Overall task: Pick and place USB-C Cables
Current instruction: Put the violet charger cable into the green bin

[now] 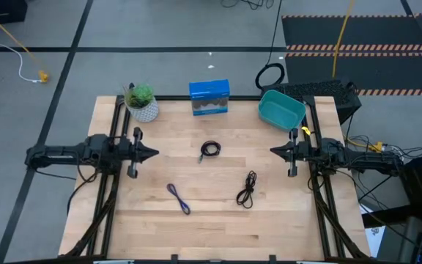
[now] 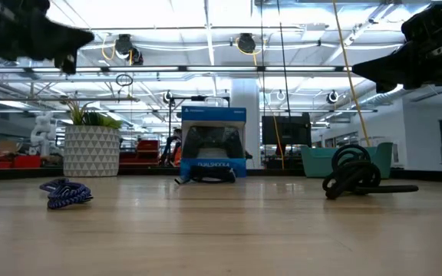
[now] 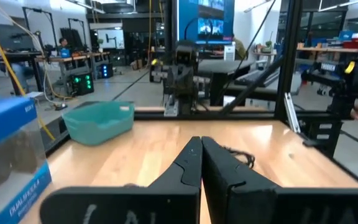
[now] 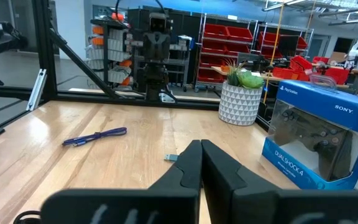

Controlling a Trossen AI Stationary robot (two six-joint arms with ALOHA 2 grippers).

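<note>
Three cables lie on the wooden table. The tight round black coil point(image 1: 210, 149) sits at the middle. The long loose black bundle point(image 1: 247, 189) lies nearer the near edge, right of centre, and shows in the low view as a dark heap point(image 2: 349, 173). The blue-purple cable point(image 1: 179, 198) lies left of it. My left gripper point(image 1: 154, 153) hovers shut at the table's left side, high above the wood; my right gripper point(image 1: 273, 151) hovers shut at the right side. Neither touches a cable.
A teal bin point(image 1: 280, 109) stands at the far right corner, with a big black cable loop point(image 1: 269, 75) beyond it on the floor. A blue controller box point(image 1: 209, 97) and a potted plant point(image 1: 141, 102) stand along the far edge. Bare wood lies between the cables.
</note>
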